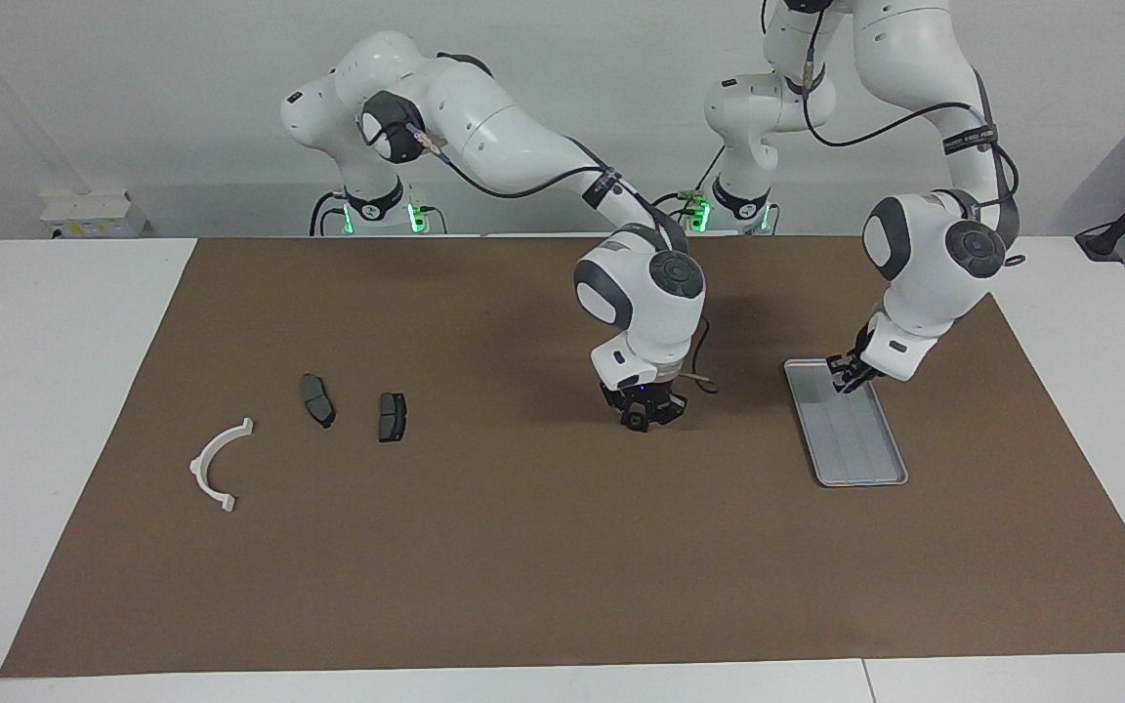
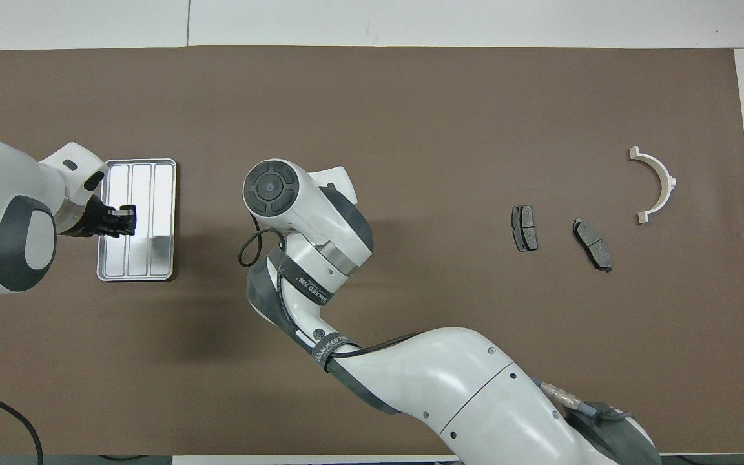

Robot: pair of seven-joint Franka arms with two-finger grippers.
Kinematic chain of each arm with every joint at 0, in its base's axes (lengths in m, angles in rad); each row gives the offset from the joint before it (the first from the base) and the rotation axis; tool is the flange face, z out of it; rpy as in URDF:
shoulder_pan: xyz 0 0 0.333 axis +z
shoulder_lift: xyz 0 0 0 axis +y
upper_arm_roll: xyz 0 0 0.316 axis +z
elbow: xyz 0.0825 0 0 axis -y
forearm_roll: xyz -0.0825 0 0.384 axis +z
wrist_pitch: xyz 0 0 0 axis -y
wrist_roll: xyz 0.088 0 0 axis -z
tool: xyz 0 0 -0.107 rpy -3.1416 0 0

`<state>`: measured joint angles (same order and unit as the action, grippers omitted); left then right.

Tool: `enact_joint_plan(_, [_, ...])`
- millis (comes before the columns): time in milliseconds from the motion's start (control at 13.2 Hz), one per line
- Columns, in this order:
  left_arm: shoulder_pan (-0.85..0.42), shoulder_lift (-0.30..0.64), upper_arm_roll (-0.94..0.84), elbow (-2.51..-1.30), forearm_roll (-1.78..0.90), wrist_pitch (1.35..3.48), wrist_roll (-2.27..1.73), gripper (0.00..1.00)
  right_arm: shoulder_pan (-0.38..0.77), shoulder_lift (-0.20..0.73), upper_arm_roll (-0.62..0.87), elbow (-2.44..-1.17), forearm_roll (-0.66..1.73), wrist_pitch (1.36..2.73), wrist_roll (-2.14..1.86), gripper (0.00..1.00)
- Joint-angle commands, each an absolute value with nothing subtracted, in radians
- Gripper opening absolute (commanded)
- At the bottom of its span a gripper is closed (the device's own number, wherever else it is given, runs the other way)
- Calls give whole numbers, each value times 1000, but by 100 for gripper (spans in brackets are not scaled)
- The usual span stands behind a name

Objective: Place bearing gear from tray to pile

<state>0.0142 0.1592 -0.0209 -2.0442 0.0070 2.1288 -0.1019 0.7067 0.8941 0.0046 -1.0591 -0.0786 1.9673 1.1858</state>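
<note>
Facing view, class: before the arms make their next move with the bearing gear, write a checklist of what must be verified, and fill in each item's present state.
1. Bearing gear is out of the tray and at the right claw, mid-mat: ok.
2. Right claw's hold on the gear is secure: cannot tell.
3. Nothing lies on the brown mat between the gear and the pile: ok.
4. The pile's parts, the white bracket and two dark pads, lie apart with bare mat beside them: ok.
5. Left claw is shut, low over the middle of the tray's length, off the route to the pile: ok.
</note>
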Motion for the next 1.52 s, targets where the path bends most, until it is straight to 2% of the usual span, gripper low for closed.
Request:
enact_joint_plan(0, [14,152,-25,-2031,-2,2102,-123,9,632,824,34,-1051,-87,1852,1120,0])
enact_joint_plan(152, [-6,158,-32,-2011,-2,2099,-173,9,533,728,67,-1051,-57,1729,970,0])
enact_joint_plan(303, [-116,164,-32,-1997,-2,2118,-347,9,393,626,93,-1051,-11,1591,719,0])
enact_joint_plan(455, [-242,196,-31,-1936,-9,2137,-542,9,283,574,91,-1051,-8,1496,449,0])
enact_joint_plan(682, [-449,315,-28,-1826,-34,2169,-840,9,122,558,91,-1060,-17,1485,133,0])
enact_joint_plan(909, [-567,409,-26,-1819,-34,2293,-962,10,28,551,89,-1156,-21,1584,-7,0])
enact_joint_plan(1061, [-581,417,-26,-1863,-29,2351,-974,10,-3,502,89,-1355,-26,1780,-28,0])
enact_joint_plan(1212, [-581,416,-26,-1885,-29,2365,-973,15,-15,471,89,-1535,-52,1990,-37,0])
enact_joint_plan(1288, [-581,416,-26,-1893,-28,2367,-974,30,-20,488,89,-1551,-52,2034,-37,0])
enact_joint_plan(1364, [-578,414,-25,-1879,-26,2341,-973,98,-20,511,89,-1551,-54,2054,-35,0])
enact_joint_plan(1439, [-574,414,-22,-1841,-18,2279,-971,100,-21,532,87,-1551,-54,2080,-37,0])
